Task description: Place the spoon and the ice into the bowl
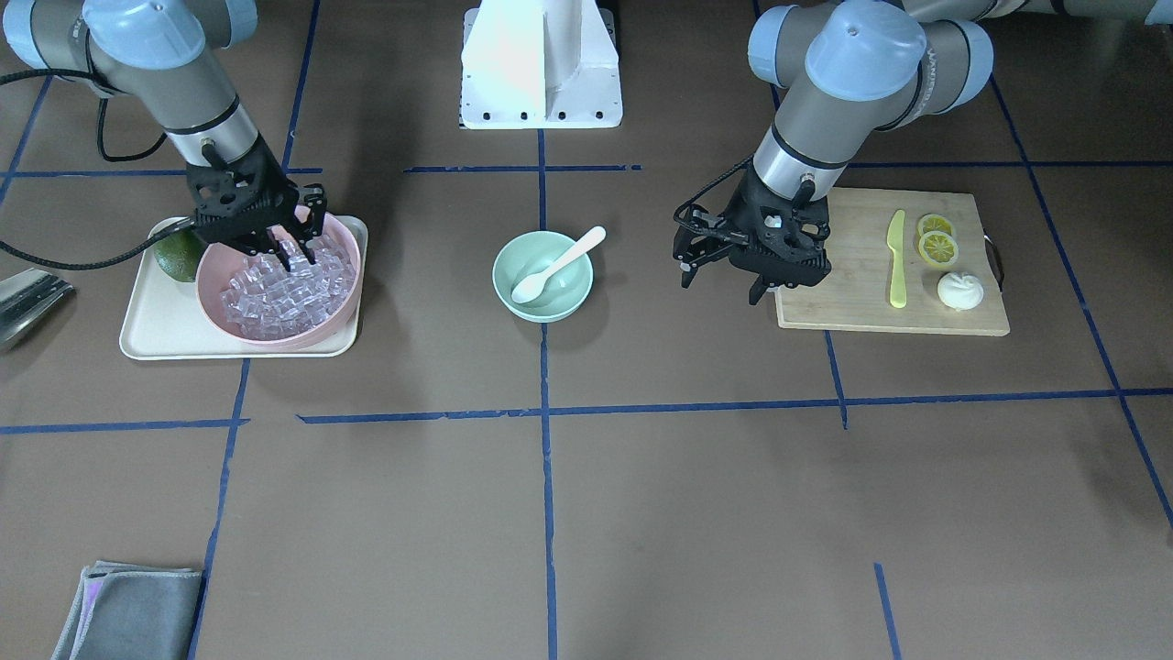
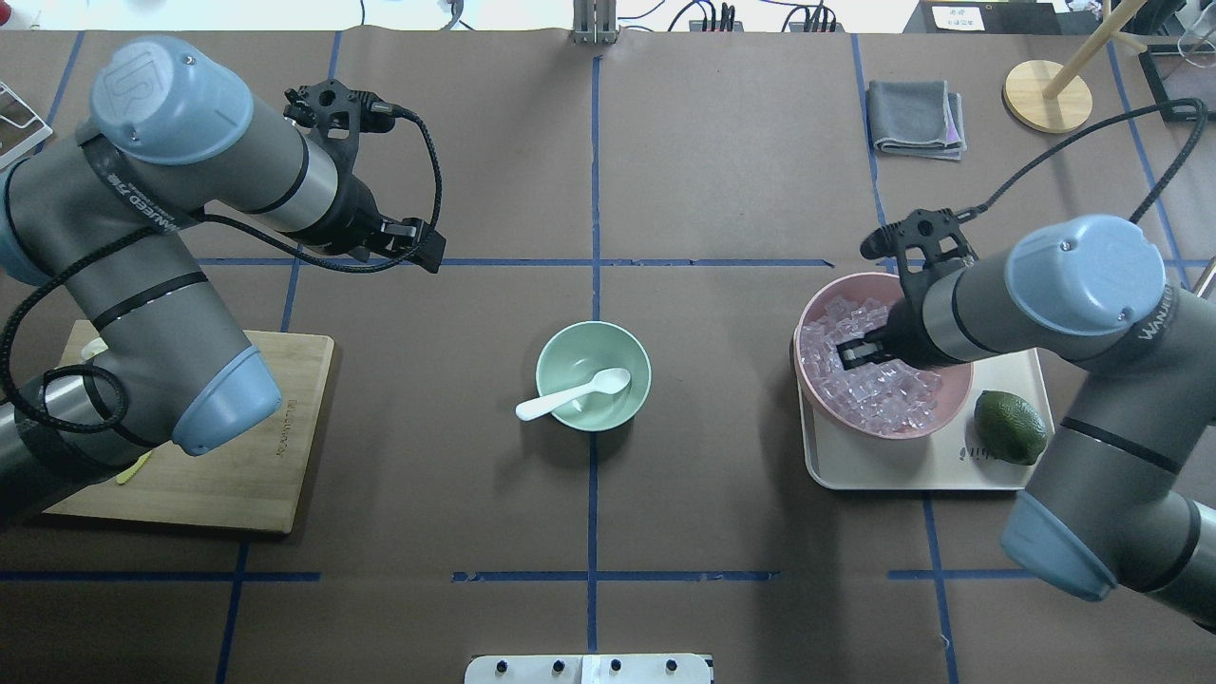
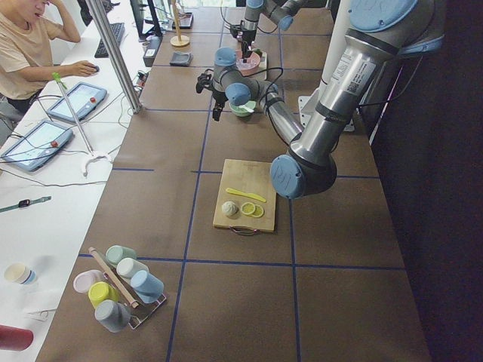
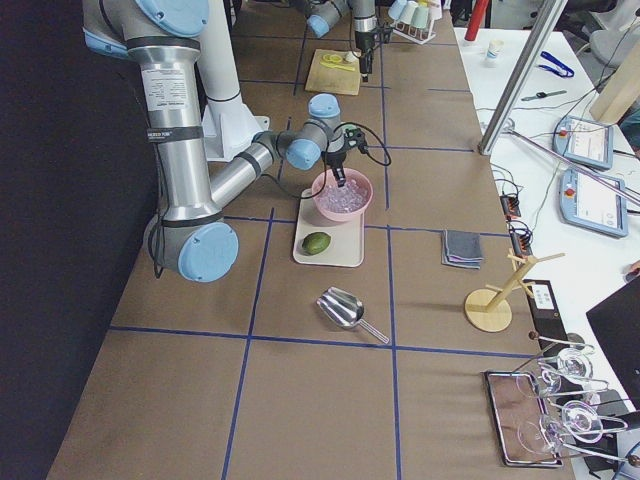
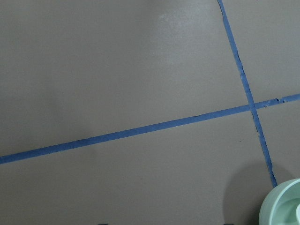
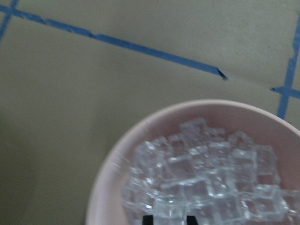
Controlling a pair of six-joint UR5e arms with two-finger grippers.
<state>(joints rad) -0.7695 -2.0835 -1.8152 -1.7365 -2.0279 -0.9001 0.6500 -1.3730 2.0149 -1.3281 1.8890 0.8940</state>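
The white spoon (image 1: 559, 266) lies in the mint-green bowl (image 1: 502, 275) at the table's middle, its bowl end inside and its handle over the rim; spoon (image 2: 570, 394) and bowl (image 2: 551, 351) also show overhead. My right gripper (image 1: 293, 257) is down in the pink bowl (image 1: 206, 302) of ice cubes (image 1: 275, 293). In the right wrist view its fingertips (image 6: 147, 219) stand one cube apart, closed on an ice cube (image 6: 168, 211). My left gripper (image 1: 722, 284) is open and empty, between the green bowl and the cutting board.
The pink bowl and an avocado (image 1: 179, 258) stand on a cream tray (image 1: 156, 321). A wooden cutting board (image 1: 861, 302) holds a yellow knife (image 1: 896, 261), lemon slices (image 1: 937, 243) and a white bun (image 1: 960, 291). A grey cloth (image 1: 128, 610) lies near the front corner.
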